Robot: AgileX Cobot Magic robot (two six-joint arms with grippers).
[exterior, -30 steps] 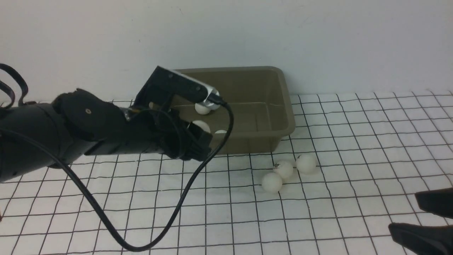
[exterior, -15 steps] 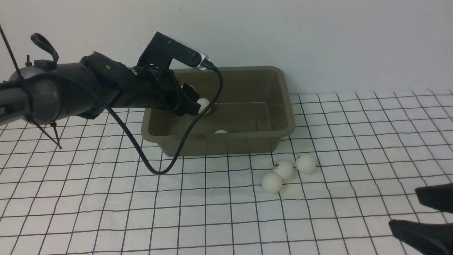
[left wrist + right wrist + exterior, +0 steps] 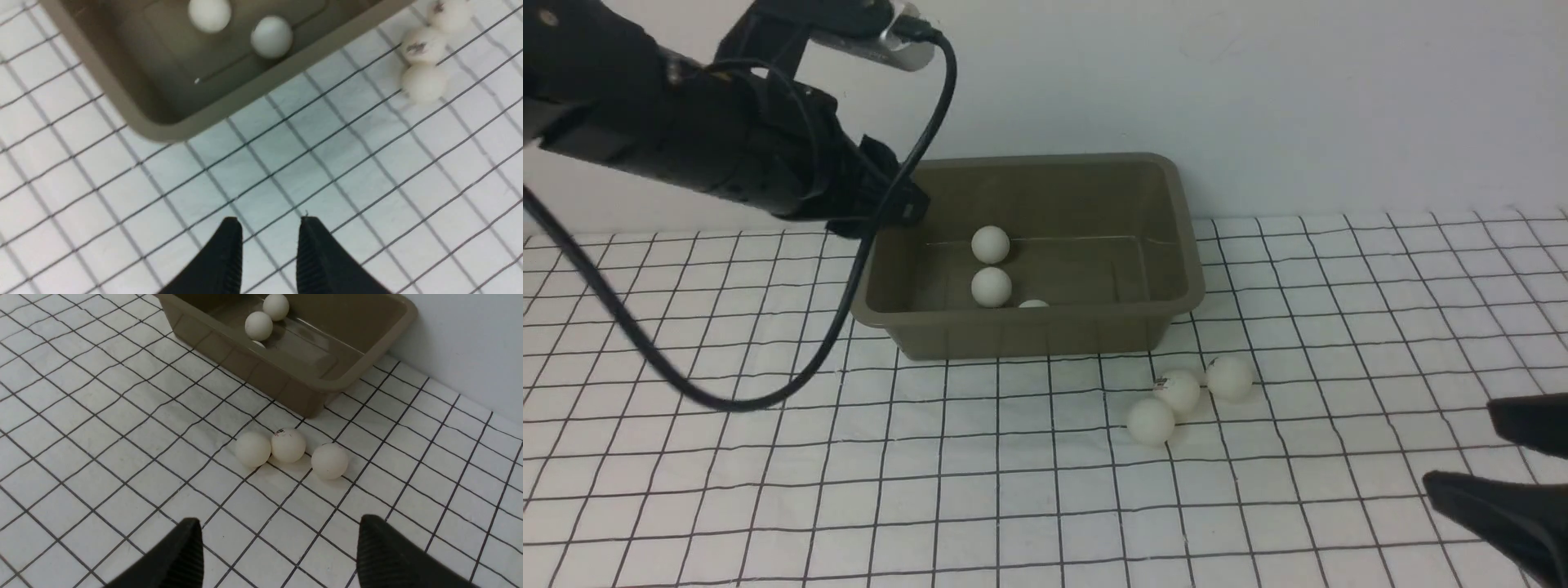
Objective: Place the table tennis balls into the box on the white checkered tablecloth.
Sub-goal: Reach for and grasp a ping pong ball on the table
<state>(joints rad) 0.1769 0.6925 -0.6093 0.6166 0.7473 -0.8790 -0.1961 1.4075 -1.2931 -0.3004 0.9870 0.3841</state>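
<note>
The olive-brown box (image 3: pixel 1029 336) stands on the white checkered tablecloth (image 3: pixel 1013 498) by the back wall. Inside it lie two table tennis balls (image 3: pixel 990 244) (image 3: pixel 991 287), and a third (image 3: pixel 1033 304) peeks over the front wall. Three more balls (image 3: pixel 1230 377) (image 3: pixel 1178 391) (image 3: pixel 1150 421) cluster on the cloth near the box's front right corner. My left gripper (image 3: pixel 907 204) hovers above the box's left end, partly open and closing, its fingers with nothing between them (image 3: pixel 265 220). My right gripper (image 3: pixel 1462 453) stands open and empty, short of the three balls (image 3: pixel 288 445).
A black cable (image 3: pixel 768 392) hangs in a loop from the left wrist down over the cloth left of the box. A pale wall (image 3: pixel 1258 98) rises just behind the box.
The left arm lifted up and back to the left from over the box. The ball it carried now lies in the box. Its jaws opened, then began to close. The right arm moved slightly.
</note>
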